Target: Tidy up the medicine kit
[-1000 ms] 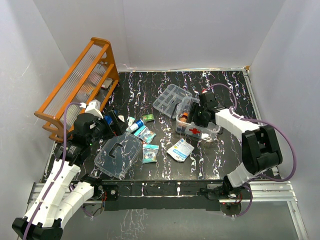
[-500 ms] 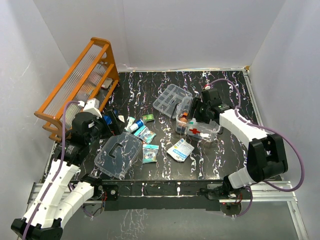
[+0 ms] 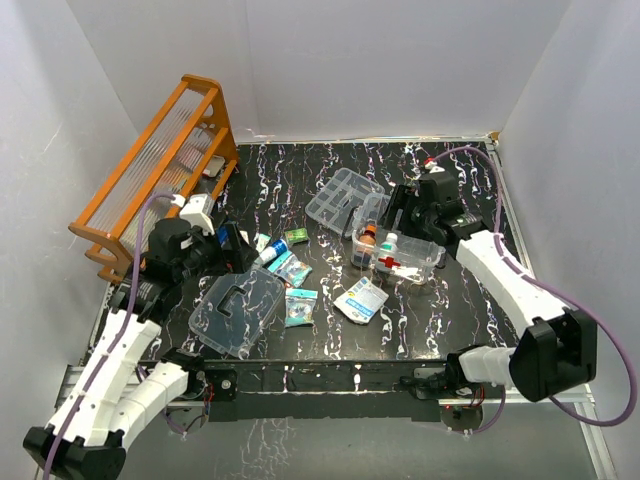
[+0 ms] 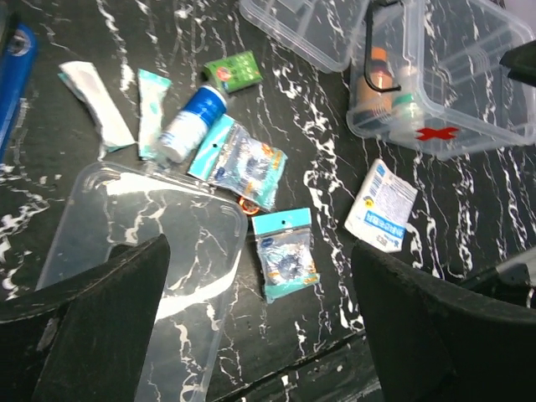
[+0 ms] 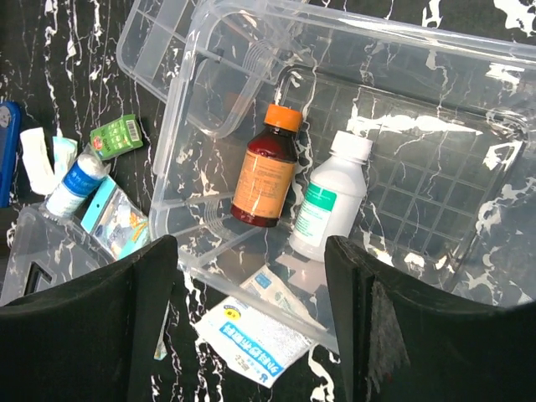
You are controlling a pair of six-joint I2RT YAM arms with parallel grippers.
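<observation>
Moved: right claw (image 5: 249, 247) withdrawn above clear box (image 5: 452, 193); white bottle (image 5: 331, 197) deposited beneath it, beside amber bottle (image 5: 266, 172).
Right claw: released.
Left claw (image 4: 260, 247): released, lid (image 4: 142, 243) beneath it.

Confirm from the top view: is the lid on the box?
No, the lid lies flat near the left arm, well apart from the open box.

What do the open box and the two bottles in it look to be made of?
The box looks like clear, glossy hard plastic: the marbled tabletop shows through its walls, with bright glare. The brown bottle could be amber plastic or glass, dark and translucent, with an orange cap. The white bottle seems opaque matte plastic.
</observation>
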